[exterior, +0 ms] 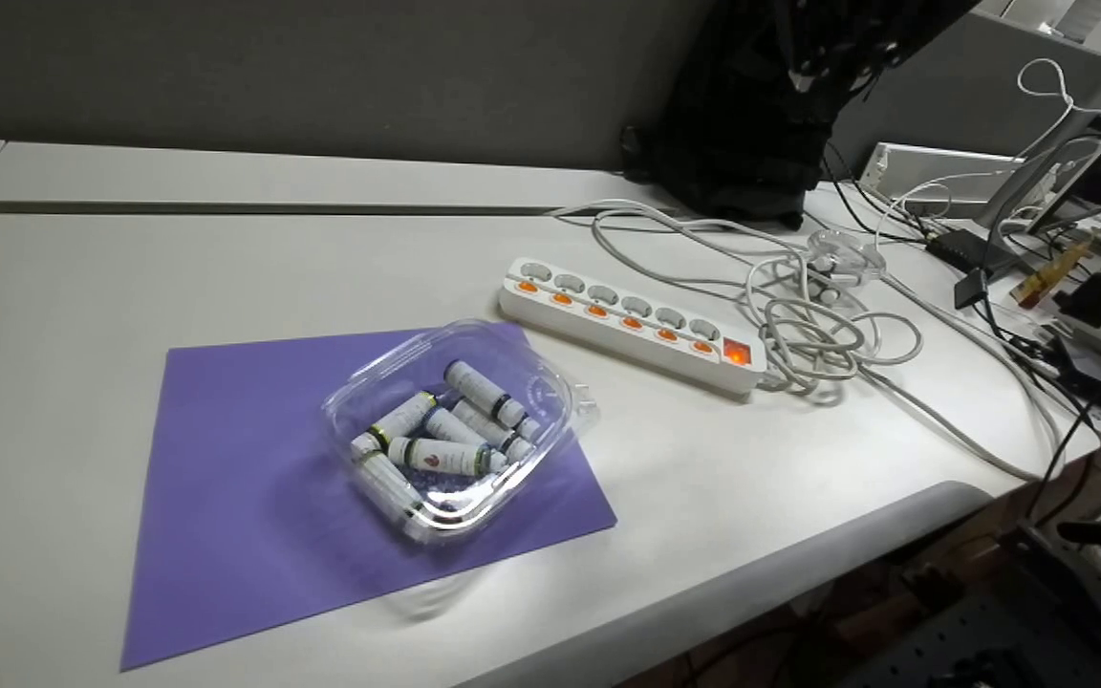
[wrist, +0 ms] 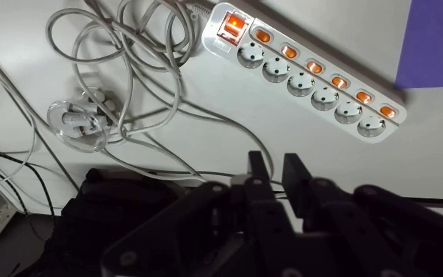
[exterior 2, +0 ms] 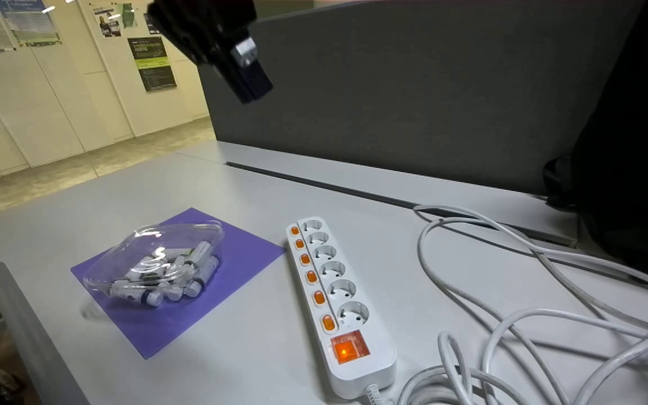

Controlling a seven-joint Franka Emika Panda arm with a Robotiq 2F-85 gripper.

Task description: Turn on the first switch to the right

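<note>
A white power strip (exterior: 627,336) lies on the white table, also seen in an exterior view (exterior 2: 327,281) and in the wrist view (wrist: 306,69). It has a row of round sockets and small orange switches. A larger square switch (exterior: 737,353) glows orange at its cable end. The small orange switch nearest it (exterior: 702,347) also shows in an exterior view (exterior 2: 328,323) and the wrist view (wrist: 262,35). I cannot tell whether the small switches are on. My gripper (wrist: 273,154) is open with a narrow empty gap, high above the table and apart from the strip.
A purple sheet (exterior: 226,535) bears a clear plastic box (exterior: 550,377) with several small bottles. Grey cables (exterior: 813,334) coil beside the strip's cable end, near a clear cup (wrist: 77,125). A black bag (exterior: 742,124) stands against the dark partition (exterior: 321,76).
</note>
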